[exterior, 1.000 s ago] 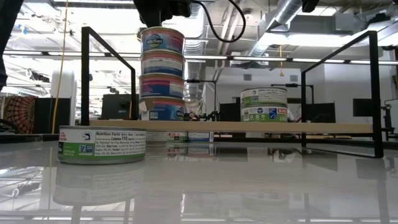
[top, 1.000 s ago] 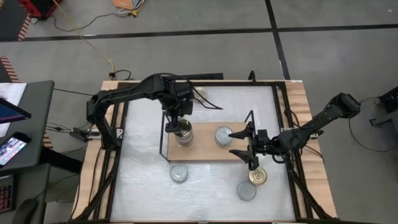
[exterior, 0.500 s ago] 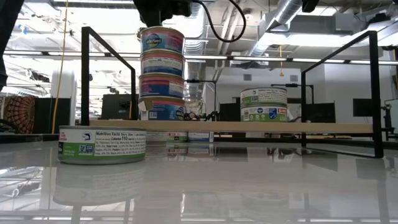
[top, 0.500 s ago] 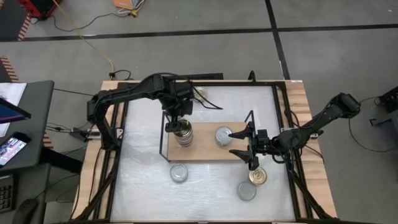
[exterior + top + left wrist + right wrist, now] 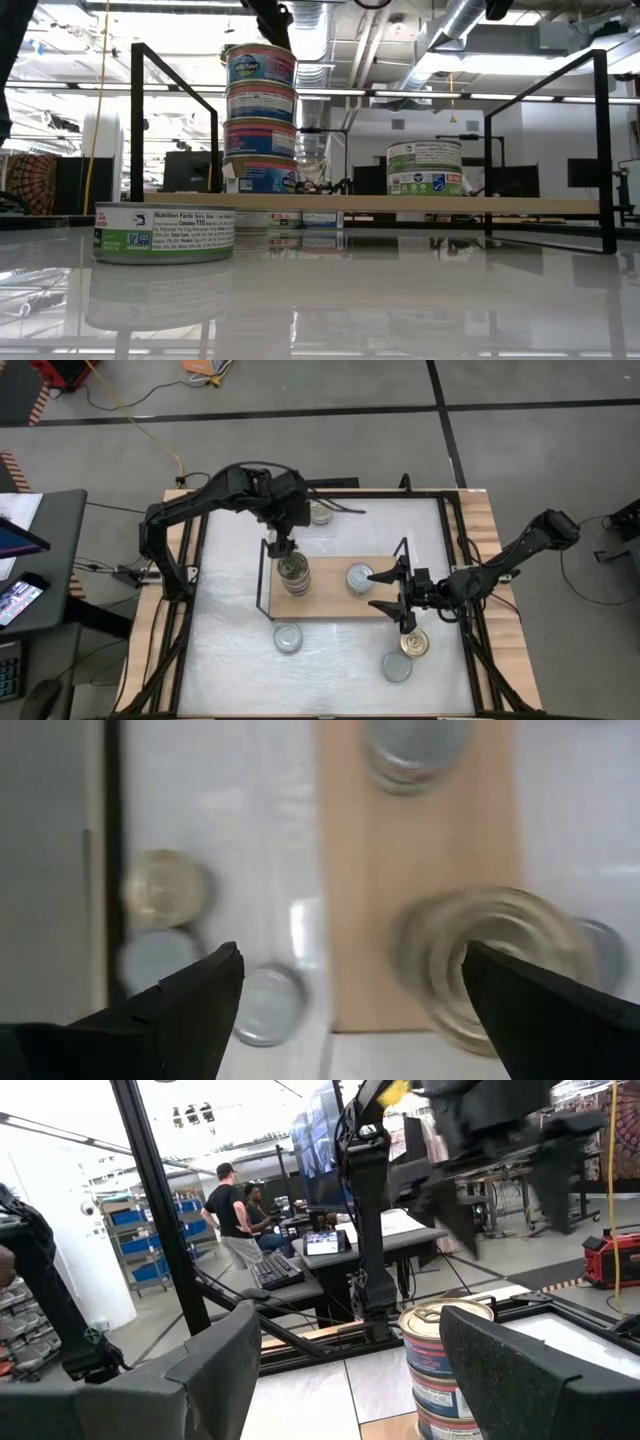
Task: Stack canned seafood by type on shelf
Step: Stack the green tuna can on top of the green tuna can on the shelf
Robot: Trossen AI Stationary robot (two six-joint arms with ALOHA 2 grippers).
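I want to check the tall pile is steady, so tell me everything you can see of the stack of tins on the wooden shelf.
The tall stack of four flat round metal tins stands upright and fairly straight at one end of the light wooden shelf board, beside its black wire frame. The labels are blue, white and pink; the top lid looks gold. Nothing touches it: the open left gripper is just clear of it.

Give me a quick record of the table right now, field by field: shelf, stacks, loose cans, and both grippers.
shelf: wooden board with black wire ends
tall stack: four cans, at the shelf's left end
short stack: two cans, toward the right
loose cans: three in front of the shelf, three behind
left gripper: open, empty, just behind the tall stack
right gripper: open, empty, at the shelf's right end
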